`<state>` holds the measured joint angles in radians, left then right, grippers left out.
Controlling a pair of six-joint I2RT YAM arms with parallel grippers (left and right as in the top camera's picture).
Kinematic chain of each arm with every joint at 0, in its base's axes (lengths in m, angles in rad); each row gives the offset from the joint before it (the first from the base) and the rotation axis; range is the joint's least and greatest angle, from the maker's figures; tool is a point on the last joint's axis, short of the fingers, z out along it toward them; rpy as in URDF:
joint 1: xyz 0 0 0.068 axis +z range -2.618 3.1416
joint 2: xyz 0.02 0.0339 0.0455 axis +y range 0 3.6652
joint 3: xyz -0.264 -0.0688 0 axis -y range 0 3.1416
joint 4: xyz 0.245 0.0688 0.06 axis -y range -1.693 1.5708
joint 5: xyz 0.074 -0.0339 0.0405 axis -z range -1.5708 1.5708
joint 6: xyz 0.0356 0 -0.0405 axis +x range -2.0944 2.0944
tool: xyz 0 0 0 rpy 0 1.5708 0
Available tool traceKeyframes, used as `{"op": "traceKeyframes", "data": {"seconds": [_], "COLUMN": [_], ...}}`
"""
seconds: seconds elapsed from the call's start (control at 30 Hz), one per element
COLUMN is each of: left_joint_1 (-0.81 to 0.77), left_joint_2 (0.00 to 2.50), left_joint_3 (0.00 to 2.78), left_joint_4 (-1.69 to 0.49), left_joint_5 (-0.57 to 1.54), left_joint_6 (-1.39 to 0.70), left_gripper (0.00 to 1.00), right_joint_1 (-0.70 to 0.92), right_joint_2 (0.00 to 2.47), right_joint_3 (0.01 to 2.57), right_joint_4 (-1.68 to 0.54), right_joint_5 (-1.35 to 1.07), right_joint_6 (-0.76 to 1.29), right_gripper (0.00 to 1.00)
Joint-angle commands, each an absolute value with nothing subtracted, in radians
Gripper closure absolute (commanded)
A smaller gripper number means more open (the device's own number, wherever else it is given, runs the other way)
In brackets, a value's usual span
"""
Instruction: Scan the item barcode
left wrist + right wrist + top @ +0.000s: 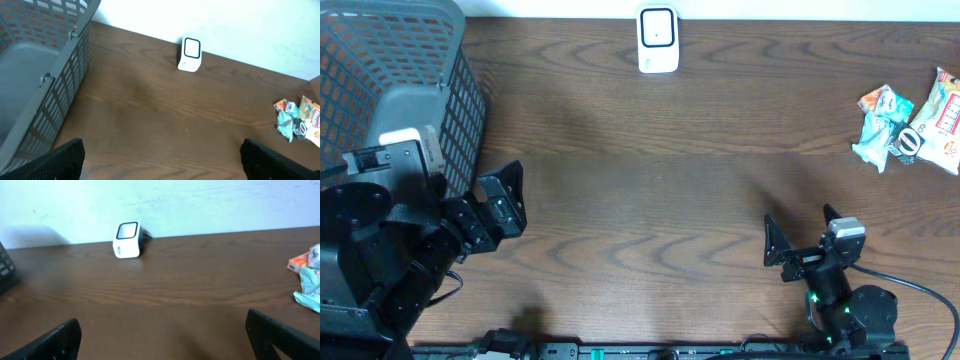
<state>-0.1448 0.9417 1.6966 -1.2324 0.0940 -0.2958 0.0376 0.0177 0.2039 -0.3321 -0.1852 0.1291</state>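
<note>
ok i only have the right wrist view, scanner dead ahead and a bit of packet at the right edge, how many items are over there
Observer: A small pile of packets, at least three, lies at the far right.
Operator: anything on the left side
Observer: A grey basket stands at the far left. Nothing shows in the part of its inside that I can see.
Operator: and the left gripper
Observer: The left gripper is open and holds nothing, just beside the basket.
</note>
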Motion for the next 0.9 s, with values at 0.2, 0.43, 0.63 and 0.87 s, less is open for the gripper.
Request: {"op": "traceKeyframes", "data": {"seconds": [0.2, 0.43, 0.63, 0.87], "left_joint_1": [-0.141, -0.141, -0.141, -0.141], "left_joint_2": [0.942, 0.942, 0.942, 0.942], "left_joint_3": [1.704, 1.704, 1.704, 1.704], "left_joint_4": [-1.234, -1.234, -1.234, -1.234], "left_joint_5": [0.081, 0.081, 0.081, 0.081], "left_joint_6": [-0.305, -0.305, -0.305, -0.305], "left_gripper": [0.02, 0.02, 0.02, 0.02], "right_joint_1": [0.032, 0.032, 0.033, 0.034], "right_joint_2": [0.005, 0.005, 0.005, 0.005], "right_joint_3": [0.1, 0.047, 0.032, 0.005], "right_joint_4": [-0.181, -0.1, -0.045, 0.032], "right_joint_5": [-0.193, -0.194, -0.194, -0.19], "right_joint_6": [0.106, 0.102, 0.06, 0.028], "right_gripper": [0.01, 0.01, 0.01, 0.01]}}
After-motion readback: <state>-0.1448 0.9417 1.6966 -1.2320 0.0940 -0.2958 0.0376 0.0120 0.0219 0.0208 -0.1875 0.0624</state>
